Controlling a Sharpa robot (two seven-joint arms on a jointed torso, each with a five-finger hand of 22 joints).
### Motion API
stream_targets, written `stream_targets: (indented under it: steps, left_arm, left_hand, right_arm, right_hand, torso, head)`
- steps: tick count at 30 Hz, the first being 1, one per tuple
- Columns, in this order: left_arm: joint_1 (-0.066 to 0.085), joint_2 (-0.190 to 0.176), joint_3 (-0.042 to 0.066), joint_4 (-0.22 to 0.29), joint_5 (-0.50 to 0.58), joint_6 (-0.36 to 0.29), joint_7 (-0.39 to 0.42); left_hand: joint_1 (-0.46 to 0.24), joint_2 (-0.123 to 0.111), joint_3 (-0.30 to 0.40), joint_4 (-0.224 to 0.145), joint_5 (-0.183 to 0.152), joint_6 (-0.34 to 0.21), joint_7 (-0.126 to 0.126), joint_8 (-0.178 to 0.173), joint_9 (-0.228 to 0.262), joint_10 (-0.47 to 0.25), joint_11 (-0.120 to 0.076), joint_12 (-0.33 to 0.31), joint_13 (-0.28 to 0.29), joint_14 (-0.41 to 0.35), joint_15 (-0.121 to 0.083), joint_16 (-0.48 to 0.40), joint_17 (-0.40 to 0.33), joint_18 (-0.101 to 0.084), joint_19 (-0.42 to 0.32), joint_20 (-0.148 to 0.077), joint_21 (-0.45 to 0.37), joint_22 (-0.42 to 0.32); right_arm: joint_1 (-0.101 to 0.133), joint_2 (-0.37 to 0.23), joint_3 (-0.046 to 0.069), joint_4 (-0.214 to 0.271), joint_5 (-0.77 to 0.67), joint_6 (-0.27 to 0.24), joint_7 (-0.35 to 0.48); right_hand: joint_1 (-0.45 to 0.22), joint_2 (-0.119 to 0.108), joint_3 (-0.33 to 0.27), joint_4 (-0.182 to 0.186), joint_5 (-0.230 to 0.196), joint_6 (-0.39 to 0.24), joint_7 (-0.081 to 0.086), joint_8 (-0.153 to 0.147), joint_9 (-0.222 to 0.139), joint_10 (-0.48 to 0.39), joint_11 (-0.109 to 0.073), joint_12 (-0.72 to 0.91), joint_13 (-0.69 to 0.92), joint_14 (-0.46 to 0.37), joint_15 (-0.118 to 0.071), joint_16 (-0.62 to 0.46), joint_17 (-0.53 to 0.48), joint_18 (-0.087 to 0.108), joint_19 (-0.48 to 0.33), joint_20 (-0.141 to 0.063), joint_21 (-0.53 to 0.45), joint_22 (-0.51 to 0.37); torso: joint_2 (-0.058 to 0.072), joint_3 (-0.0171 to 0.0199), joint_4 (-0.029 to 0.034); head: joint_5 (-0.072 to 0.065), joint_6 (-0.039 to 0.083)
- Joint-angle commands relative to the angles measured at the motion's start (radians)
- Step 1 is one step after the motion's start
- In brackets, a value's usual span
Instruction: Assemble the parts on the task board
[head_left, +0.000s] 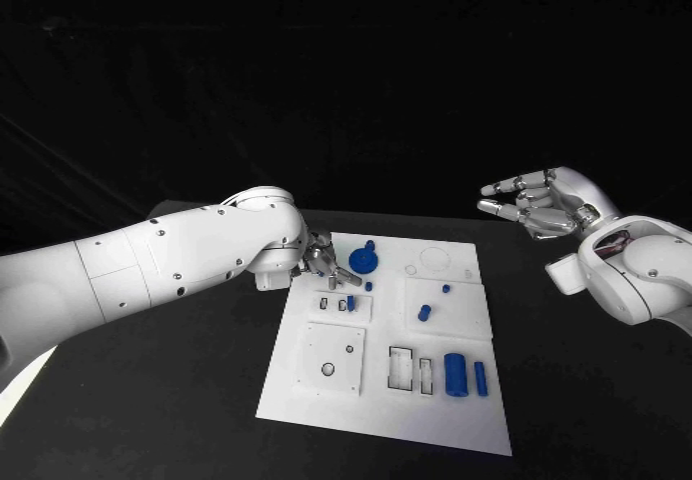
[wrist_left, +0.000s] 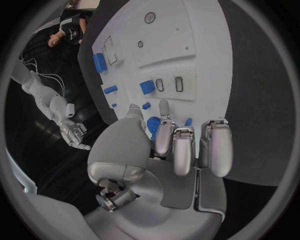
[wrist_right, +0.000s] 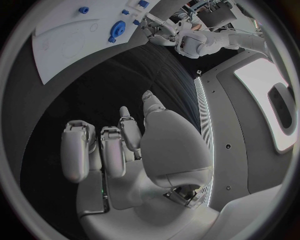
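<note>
The white task board lies in the middle of the black table. A round blue part with a knob sits near its far edge. My left hand hovers just left of that part with its fingers only slightly apart and nothing in them. In the left wrist view the round blue part shows between the thumb and the fingertips of the left hand. My right hand hangs in the air off the board's far right corner, its fingers loosely apart and holding nothing.
Other blue parts lie on the board: a small block, three short pegs, and a thick cylinder beside a thinner one. Empty slots lie next to them. Black table surrounds the board.
</note>
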Motion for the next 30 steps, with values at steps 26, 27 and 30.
stream_targets:
  steps: [26, 27, 30]
  left_arm:
    - [-0.006, 0.046, -0.006, -0.024, -0.015, 0.081, -0.011]
    - [-0.006, 0.047, -0.007, -0.024, -0.015, 0.08, -0.011]
    - [-0.006, 0.047, -0.007, -0.023, -0.015, 0.078, -0.011]
  left_hand:
    - [0.019, 0.024, -0.005, -0.006, -0.005, -0.012, 0.001, 0.008, 0.015, -0.007, 0.003, -0.008, -0.004, 0.107, -0.005, 0.003, 0.263, -0.018, 0.039, -0.006, 0.004, 0.076]
    - [0.022, 0.026, -0.005, -0.006, -0.005, -0.013, 0.001, 0.008, 0.016, -0.008, 0.003, -0.009, -0.006, 0.107, -0.005, 0.003, 0.263, -0.017, 0.038, -0.005, 0.003, 0.074]
    - [0.025, 0.03, -0.005, -0.006, -0.005, -0.013, 0.002, 0.008, 0.018, -0.009, 0.003, -0.01, -0.007, 0.107, -0.004, 0.003, 0.263, -0.017, 0.038, -0.005, 0.003, 0.074]
  right_arm:
    - [-0.003, 0.032, -0.003, -0.008, 0.001, -0.021, 0.012]
    - [-0.004, 0.033, -0.003, -0.009, 0.001, -0.021, 0.012]
    - [-0.004, 0.036, -0.004, -0.011, 0.001, -0.021, 0.011]
  right_hand:
    - [0.008, 0.004, -0.013, -0.008, 0.026, -0.011, -0.001, 0.003, 0.0, -0.031, 0.001, -0.038, -0.023, 0.075, 0.002, -0.032, 0.157, 0.022, -0.027, -0.001, -0.035, -0.054]
    - [0.008, 0.004, -0.013, -0.008, 0.026, -0.011, -0.001, 0.003, 0.0, -0.031, 0.001, -0.038, -0.023, 0.075, 0.002, -0.032, 0.157, 0.022, -0.027, -0.001, -0.035, -0.054]
    - [0.008, 0.004, -0.013, -0.008, 0.026, -0.011, -0.001, 0.003, 0.0, -0.031, 0.001, -0.038, -0.023, 0.075, 0.002, -0.032, 0.157, 0.022, -0.027, -0.001, -0.035, -0.054]
  torso:
    - [0.002, -0.0024, 0.0046]
    - [0.002, -0.0024, 0.005]
    - [0.002, -0.0019, 0.0056]
  head:
    - [-0.009, -0.015]
    - [-0.009, -0.015]
    - [-0.012, -0.017]
